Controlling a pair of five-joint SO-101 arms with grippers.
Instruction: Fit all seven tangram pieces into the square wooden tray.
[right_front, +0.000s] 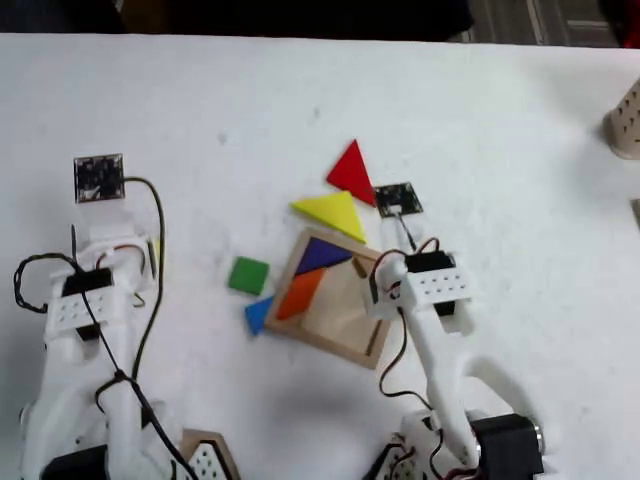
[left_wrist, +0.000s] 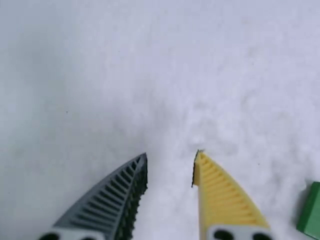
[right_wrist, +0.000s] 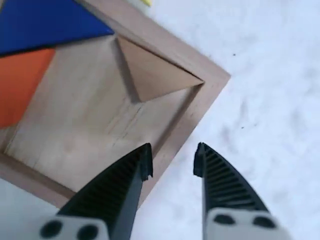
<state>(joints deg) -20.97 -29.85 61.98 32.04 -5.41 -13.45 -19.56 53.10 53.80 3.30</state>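
While the white desk (right_front: 200, 100) carries everything, the two arms cover part of it from above. The left arm (right_front: 85, 310) stands well apart from the pieces, and the right arm (right_front: 430, 285) overhangs the right side of the square wooden tray (right_front: 345, 335), hiding that rim in the high view.

The tray sits mid-desk, turned at an angle. Inside lie a dark blue triangle (right_front: 322, 255) and an orange piece (right_front: 300, 293), touching. A wood-coloured triangle (right_wrist: 155, 75) sits in a corner and is hard to tell from the tray floor.

Outside, a yellow triangle (right_front: 333, 212) lies just beyond the tray's far corner, with a red triangle (right_front: 352, 172) just beyond it. A green square (right_front: 248, 275) lies near the tray's left side and is cut off at the left wrist view's edge. A light blue piece (right_front: 258, 314) sits against the tray's left corner; its shape cannot be told.

The right tool (right_wrist: 172, 162) is spread, holding nothing, over the tray's rim. The left tool (left_wrist: 170, 170) is spread over bare desk, holding nothing.
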